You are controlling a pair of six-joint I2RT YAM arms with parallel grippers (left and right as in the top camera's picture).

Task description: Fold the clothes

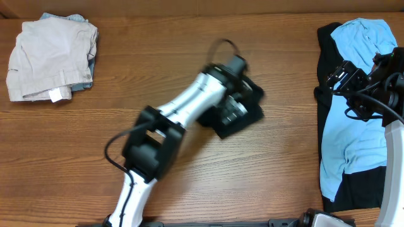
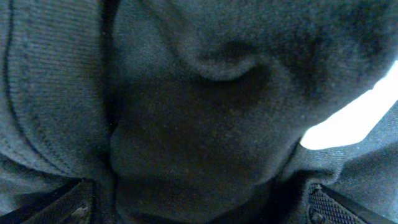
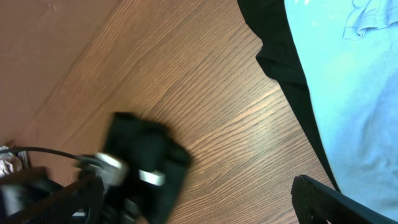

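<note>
One folded beige stack (image 1: pixel 50 60) sits far left (done, we judge). Our left tool (image 1: pixel 235 108), spread wide, presses the compact black garment (image 1: pixel 222 129) mid-tabletop (image 1: pixel 189 38); the light blue shirt (image 1: pixel 353 132) lies unfolded beneath our gaping, empty right tool (image 1: pixel 349 81).

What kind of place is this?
Probably a robot practice table for laundry, not a home: two robot arms work over a brown wooden tabletop, with a folded beige clothes pile and a light blue shirt.
</note>
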